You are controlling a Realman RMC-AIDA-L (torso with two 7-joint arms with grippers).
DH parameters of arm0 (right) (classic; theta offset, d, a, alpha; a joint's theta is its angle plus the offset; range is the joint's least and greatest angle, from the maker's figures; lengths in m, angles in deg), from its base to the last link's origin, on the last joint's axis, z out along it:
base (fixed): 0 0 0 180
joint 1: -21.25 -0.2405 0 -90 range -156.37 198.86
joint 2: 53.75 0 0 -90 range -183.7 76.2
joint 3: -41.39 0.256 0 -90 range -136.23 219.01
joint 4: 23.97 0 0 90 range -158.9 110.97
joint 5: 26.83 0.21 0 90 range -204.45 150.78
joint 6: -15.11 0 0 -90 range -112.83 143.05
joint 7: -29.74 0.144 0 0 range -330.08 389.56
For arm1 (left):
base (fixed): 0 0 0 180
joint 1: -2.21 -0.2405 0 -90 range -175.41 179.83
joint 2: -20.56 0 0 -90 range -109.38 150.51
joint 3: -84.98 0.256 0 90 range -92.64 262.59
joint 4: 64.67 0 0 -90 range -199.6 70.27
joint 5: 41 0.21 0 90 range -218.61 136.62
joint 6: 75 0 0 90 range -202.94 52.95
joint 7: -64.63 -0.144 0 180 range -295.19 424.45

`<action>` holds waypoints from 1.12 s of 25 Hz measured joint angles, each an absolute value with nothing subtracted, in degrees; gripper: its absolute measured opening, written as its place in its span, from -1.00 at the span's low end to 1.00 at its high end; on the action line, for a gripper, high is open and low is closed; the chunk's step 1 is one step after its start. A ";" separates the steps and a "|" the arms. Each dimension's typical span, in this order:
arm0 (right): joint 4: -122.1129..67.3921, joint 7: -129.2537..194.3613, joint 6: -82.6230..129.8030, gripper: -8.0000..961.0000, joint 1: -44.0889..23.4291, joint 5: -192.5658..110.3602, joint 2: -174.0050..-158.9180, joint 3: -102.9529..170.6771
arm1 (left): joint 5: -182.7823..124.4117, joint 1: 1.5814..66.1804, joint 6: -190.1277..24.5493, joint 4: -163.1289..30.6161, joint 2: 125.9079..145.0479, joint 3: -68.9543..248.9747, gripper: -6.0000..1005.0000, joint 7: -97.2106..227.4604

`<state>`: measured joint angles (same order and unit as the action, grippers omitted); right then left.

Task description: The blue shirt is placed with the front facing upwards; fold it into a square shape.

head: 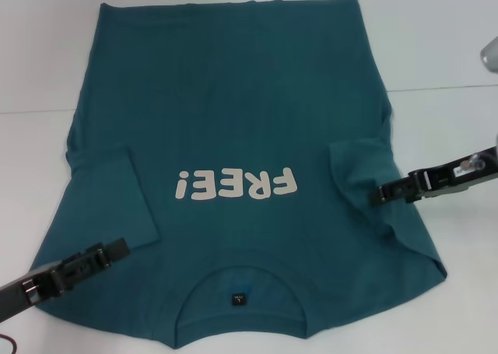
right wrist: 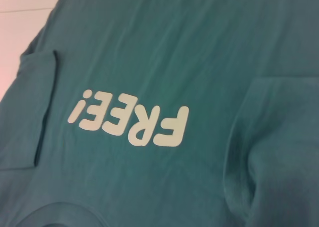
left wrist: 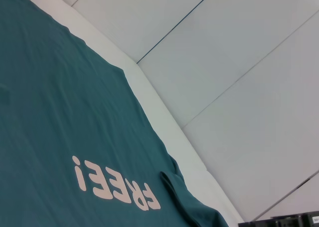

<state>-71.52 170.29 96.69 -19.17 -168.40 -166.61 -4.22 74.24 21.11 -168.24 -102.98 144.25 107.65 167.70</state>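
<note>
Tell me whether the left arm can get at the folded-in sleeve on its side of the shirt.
Probably yes. The left gripper hangs at the shirt's edge, right beside that sleeve, which lies flat on top with nothing over it. The right gripper is far across.

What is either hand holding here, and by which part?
The left holds nothing; for the right it cannot be told. The right hand is at the blue shirt's folded-in sleeve; the left hand is over the other sleeve.
</note>
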 joint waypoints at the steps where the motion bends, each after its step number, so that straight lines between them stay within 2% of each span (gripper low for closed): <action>1: -70.55 170.23 95.87 0.91 -19.32 -168.41 -166.70 -4.33 | 74.23 21.14 -168.24 -102.96 144.28 107.65 0.71 167.67; 16: -63.50 168.43 90.46 0.91 -23.03 -168.12 -168.56 -6.84 | 74.22 21.20 -167.38 -101.76 144.24 107.65 0.69 167.31; 28: -64.58 154.47 100.39 0.91 -15.67 -142.94 -166.74 -1.01 | 74.57 20.95 -169.21 -102.26 143.78 105.53 0.69 171.80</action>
<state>-64.58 154.47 100.39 -15.67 -142.94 -166.74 -1.01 74.57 20.95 -169.21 -102.26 143.78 105.53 171.80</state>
